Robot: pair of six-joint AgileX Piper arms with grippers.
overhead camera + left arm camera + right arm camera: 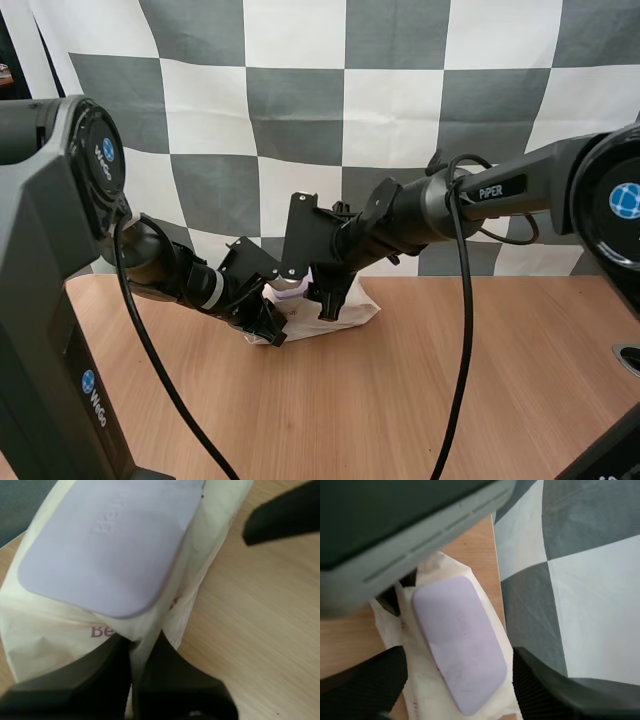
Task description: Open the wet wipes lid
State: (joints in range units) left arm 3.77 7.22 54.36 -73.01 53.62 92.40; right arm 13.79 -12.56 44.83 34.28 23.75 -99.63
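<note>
The pack of wet wipes [358,312] is white with a flat lilac lid [110,545] and lies on the table's far side. The lid lies flat and shut on the pack [50,635]. My left gripper [132,672] is shut on the crinkled end of the pack, pinching the film between its tips; in the high view it [272,335] sits at the pack's left end. My right gripper [457,690] hangs open just over the lid [460,645], one ribbed finger on either side of the pack [427,700]. From above, it [330,300] is right over the pack.
The wooden table [450,400] spreads out in front of and to the right of the pack. A dark round fitting [630,358] sits at the table's right edge. Both arms meet over the pack, close together.
</note>
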